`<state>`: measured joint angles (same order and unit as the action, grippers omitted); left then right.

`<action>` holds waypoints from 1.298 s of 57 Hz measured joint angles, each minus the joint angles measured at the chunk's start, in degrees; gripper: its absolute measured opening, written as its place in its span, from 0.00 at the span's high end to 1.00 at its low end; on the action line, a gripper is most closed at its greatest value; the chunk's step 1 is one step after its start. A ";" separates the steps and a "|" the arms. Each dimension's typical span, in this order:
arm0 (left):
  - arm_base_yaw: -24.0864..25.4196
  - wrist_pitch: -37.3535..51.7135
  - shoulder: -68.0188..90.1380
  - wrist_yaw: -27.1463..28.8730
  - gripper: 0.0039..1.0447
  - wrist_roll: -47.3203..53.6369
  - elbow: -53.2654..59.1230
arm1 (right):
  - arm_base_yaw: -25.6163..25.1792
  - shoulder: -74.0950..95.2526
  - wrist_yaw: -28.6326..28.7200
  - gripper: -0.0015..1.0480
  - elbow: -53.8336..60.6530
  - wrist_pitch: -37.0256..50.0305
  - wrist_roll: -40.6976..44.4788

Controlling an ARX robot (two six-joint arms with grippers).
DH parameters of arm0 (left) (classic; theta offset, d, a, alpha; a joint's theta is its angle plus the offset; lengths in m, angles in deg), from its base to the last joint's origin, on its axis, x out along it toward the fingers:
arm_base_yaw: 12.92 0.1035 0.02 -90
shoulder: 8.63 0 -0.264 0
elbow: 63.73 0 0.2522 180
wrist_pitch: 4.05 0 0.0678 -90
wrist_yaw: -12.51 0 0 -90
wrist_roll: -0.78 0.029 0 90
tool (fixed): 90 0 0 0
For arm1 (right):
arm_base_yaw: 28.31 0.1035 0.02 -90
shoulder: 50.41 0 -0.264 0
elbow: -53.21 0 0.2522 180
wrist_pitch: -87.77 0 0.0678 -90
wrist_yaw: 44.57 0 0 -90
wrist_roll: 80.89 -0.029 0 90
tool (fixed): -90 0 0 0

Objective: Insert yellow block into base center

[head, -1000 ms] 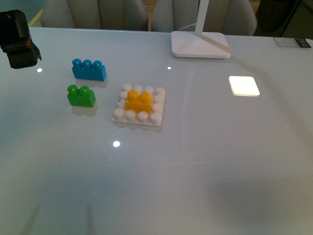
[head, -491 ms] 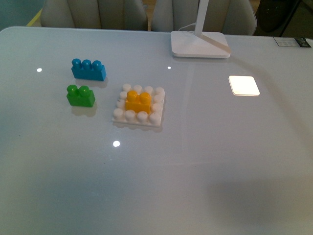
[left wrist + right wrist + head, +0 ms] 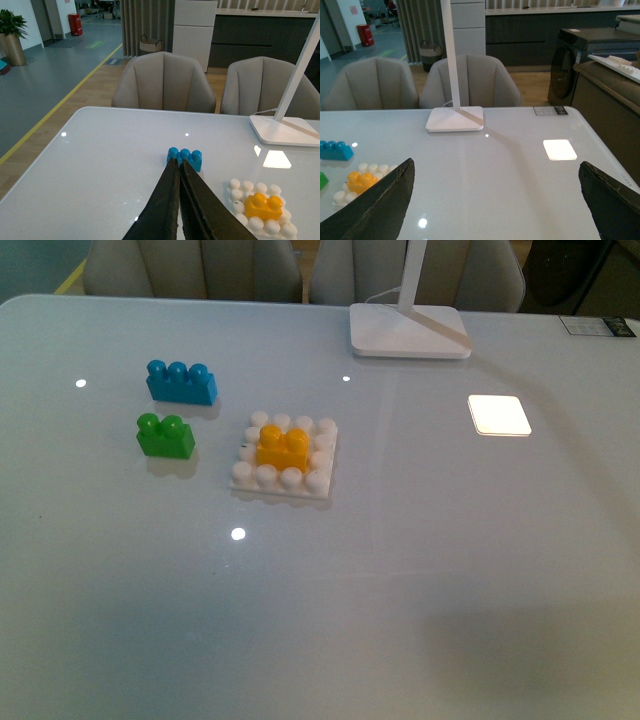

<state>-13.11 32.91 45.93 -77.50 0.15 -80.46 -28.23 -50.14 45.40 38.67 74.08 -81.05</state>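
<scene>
White glossy table (image 3: 420, 580), bare in the near part of my front view, neither arm showing there. Nearest object is the base (image 3: 285, 457), left of centre, flat on the table. The yellow block (image 3: 283, 447) sits on the base's middle studs, upright, two studs up, with white studs showing all round it. Looks seated, not tilted.

Just left of the base, apart from it, is the green brick (image 3: 166, 435). Behind that, a bit further off, the blue brick (image 3: 182, 382), three studs. Neither touches the base or each other.

Further back on the right side there's a bright square light patch (image 3: 499, 415) on the tabletop. Beyond it the lamp foot (image 3: 409, 331) near the far edge, its stem going up out of view. Chairs (image 3: 195, 268) stand behind the table.

Left wrist view: my left gripper (image 3: 178, 172) has its dark fingers pressed together, tips meeting, nothing between them. It hangs above the table, with the blue brick just past the tips and the base and yellow block off to one side.

Right wrist view: my right gripper (image 3: 497, 187) is spread wide, one finger (image 3: 377, 207) at each lower corner of the picture, nothing held. It's off the table surface, and the base and block show at the picture's edge, well apart from it.
</scene>
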 joint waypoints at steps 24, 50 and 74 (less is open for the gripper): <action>0.00 -15.43 -18.21 0.00 0.98 0.00 2.21 | 0.00 0.00 0.00 0.08 0.00 0.00 0.02; 0.00 -31.54 -35.43 0.00 0.98 0.00 2.25 | 0.00 0.00 -0.02 0.08 0.00 0.00 0.02; 0.00 -40.04 -43.98 0.00 0.98 0.00 2.25 | 0.00 0.00 0.00 0.08 -0.02 0.00 0.00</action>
<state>-13.11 -7.13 1.96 -77.50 0.15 -78.20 -28.23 -50.14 45.40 38.65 74.08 -81.05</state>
